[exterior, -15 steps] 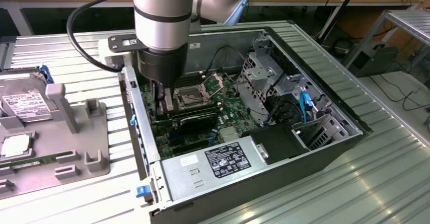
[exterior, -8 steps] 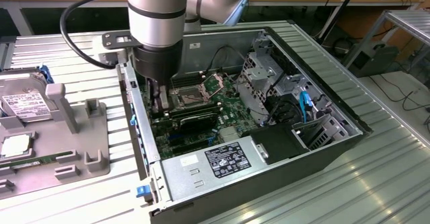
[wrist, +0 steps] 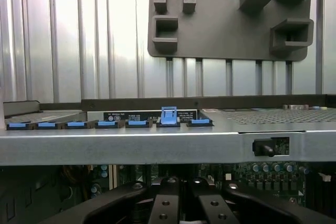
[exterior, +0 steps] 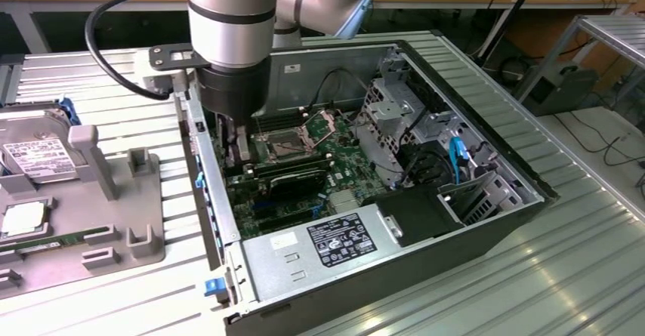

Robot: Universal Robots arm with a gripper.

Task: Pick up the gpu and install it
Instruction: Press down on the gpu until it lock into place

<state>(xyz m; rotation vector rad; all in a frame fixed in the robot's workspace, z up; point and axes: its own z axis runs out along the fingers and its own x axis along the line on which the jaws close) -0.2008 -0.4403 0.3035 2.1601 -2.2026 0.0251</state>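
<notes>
Gripper point(exterior: 234, 143) down inside the computer case point(exterior: 484, 136), fingers together above the gpu point(exterior: 287, 176) — could jam crooked if pressed off-line.

Open computer case point(exterior: 484, 136) on table, motherboard point(exterior: 302, 143) inside, holder tray point(exterior: 111, 223) at exterior view's left

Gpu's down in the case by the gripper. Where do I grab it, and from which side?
Its upper long edge, coming straight down: the gpu seems to stand on edge on the motherboard, with the case walls around it.
</notes>
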